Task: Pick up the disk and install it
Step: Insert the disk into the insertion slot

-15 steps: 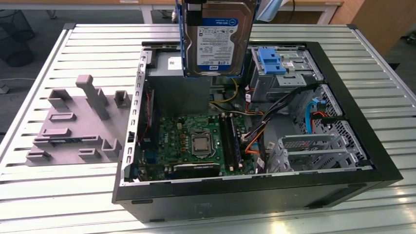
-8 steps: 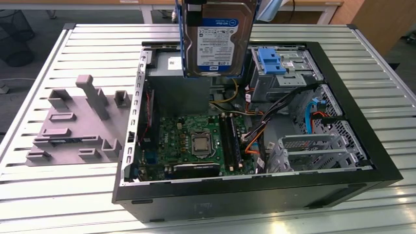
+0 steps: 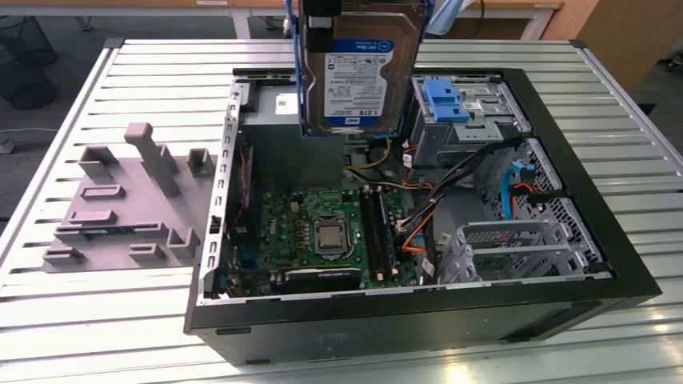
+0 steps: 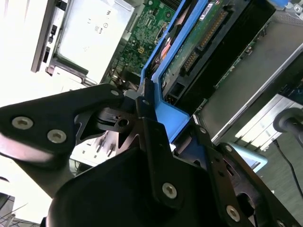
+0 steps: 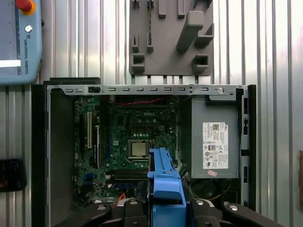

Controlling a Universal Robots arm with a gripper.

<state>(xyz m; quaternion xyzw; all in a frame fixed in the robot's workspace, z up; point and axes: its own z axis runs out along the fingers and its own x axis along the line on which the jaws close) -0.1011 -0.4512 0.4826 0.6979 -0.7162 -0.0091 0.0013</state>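
Observation:
The disk (image 3: 357,68), a silver drive with a white-and-blue label in a blue carrier bracket, hangs upright on its edge above the far side of the open computer case (image 3: 597,264). It is clear of the case, over the area between the power supply and the drive bays. In the second wrist view my gripper (image 4: 166,116) is shut on the blue bracket at the disk's end, with the drive's circuit-board side (image 4: 203,42) showing. In the first wrist view the blue bracket (image 5: 164,182) stands between the gripper's black fingers (image 5: 135,210), above the motherboard (image 5: 137,142).
A lone blue bracket (image 3: 449,100) sits in the case's drive bay beside the hanging disk. The grey power supply box (image 5: 215,142) fills one corner of the case. Cables (image 3: 469,172) cross the case. A grey fixture plate (image 3: 128,200) lies at the exterior view's left. A teach pendant (image 5: 19,42) rests on the slatted table.

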